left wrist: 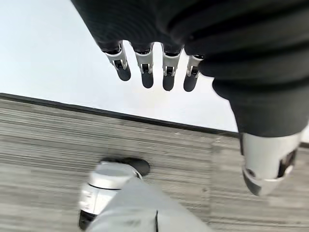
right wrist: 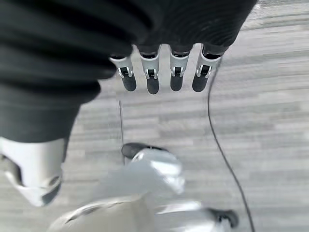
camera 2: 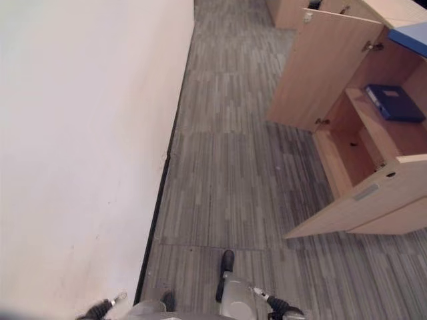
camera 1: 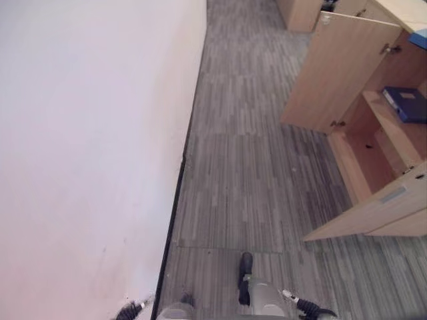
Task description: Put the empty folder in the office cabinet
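Left hand: the left hand [left wrist: 203, 43] hung at the robot's side, palm side facing in toward the robot's legs, with the wall [left wrist: 48, 53] behind it. Its fingers [left wrist: 146, 72] ran straight and side by side, slightly relaxed, and the thumb [left wrist: 268, 164] stood well apart from them. It held nothing.

Right hand: the right hand [right wrist: 77, 53] hung the same way over the carpet [right wrist: 270, 111]. Its fingers [right wrist: 152, 77] were straight in a row and the thumb [right wrist: 34, 174] was spread away from them. It was empty too.

Folder: the dark blue folder [camera 1: 407, 103] lay flat on the cabinet's upper shelf [camera 1: 393, 127], near the shelf's back, well apart from both hands.

Cabinet: the wooden cabinet [camera 2: 363, 150] stood on the robot's right with both doors swung open. The far door [camera 1: 340, 70] stood out toward the carpet, and the near door [camera 1: 380, 213] angled out closer to the robot. The lower compartment [camera 1: 370, 160] under the shelf looked bare.

Cabinet top: a light blue item [camera 2: 410, 37] lay on it at the edge of the head views; what it was could not be told.

Surroundings: grey striped carpet ran between the cabinet and a pale wall on the robot's left, with a dark skirting strip [camera 1: 175, 200] along the wall's foot.
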